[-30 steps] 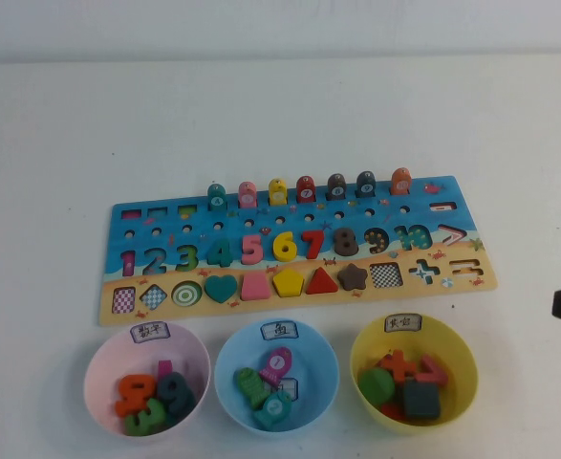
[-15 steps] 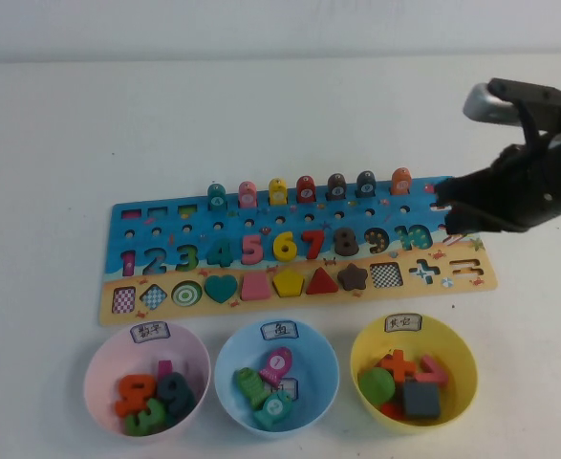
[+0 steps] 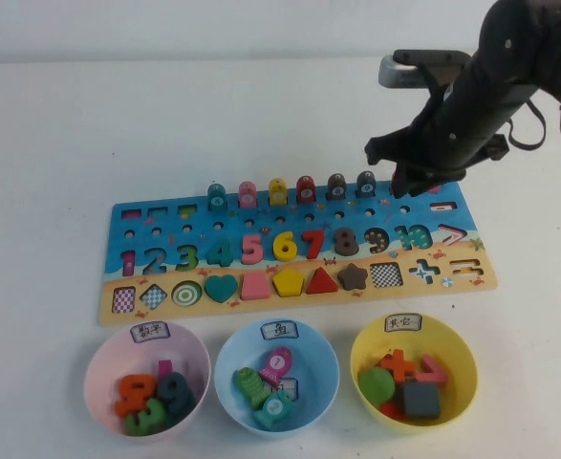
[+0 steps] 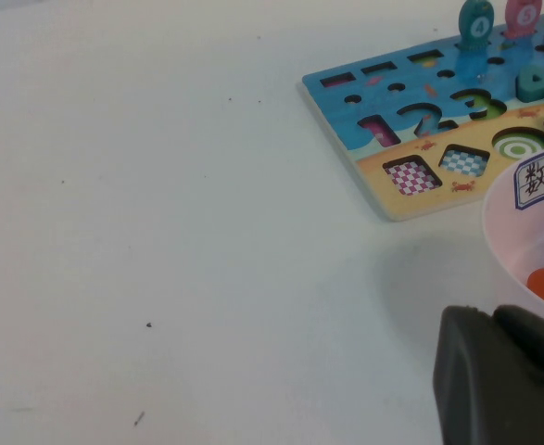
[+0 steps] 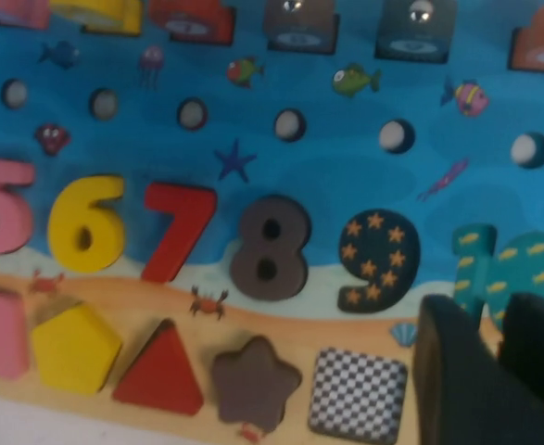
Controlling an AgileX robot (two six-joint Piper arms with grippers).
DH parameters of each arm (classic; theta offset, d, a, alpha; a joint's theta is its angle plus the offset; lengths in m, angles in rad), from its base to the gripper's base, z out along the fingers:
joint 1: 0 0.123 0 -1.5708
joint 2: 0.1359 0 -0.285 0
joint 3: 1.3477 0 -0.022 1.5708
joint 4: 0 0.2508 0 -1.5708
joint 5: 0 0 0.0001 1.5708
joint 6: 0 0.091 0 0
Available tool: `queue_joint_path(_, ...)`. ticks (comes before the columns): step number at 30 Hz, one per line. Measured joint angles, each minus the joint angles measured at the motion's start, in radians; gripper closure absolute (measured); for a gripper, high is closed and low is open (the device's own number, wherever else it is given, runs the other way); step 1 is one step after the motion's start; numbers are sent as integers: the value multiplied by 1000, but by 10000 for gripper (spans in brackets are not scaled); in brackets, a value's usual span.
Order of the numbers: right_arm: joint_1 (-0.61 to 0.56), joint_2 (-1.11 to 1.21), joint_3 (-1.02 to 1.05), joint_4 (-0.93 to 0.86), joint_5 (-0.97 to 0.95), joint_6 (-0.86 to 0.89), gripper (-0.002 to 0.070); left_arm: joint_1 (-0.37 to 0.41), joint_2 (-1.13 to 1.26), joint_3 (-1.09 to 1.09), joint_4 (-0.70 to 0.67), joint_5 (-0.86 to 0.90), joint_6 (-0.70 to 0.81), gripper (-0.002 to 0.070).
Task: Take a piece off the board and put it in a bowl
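Since half a second ago the right gripper (image 3: 401, 187) has travelled from the board's (image 3: 137, 304) right end up over the far row of fish pegs, and now it hides the piece. Whether it is spread or pressed together, I cannot tell. The piece (image 5: 542, 46) probably is light, stiff and smooth; best to pinch its flat sides. The left gripper (image 4: 503, 375) waits near the pink bowl (image 3: 98, 368), its state unclear; the bowl (image 3: 230, 356) is near.

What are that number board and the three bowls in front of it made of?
The board looks like printed wood: flat, matte, with cut-out recesses. The bowls, pink, blue and yellow, seem smooth plastic with thin rims. The right tool hovers over the board's far edge; the left tool sits beside the pink bowl.
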Motion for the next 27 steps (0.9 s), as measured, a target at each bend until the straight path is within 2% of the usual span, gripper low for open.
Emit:
queue_joint_path(5,2,81,-125,-39,57,44,406,0,0,0,0,0,2,678)
queue_joint_path(8,2,114,-172,-65,61,63,346,0,0,0,1,0,2,678)
queue_joint_path(15,2,178,-228,-151,59,116,322,0,0,0,2,0,4,678)
queue_joint_path(27,2,202,-234,-162,-26,122,319,0,0,0,2,0,4,678)
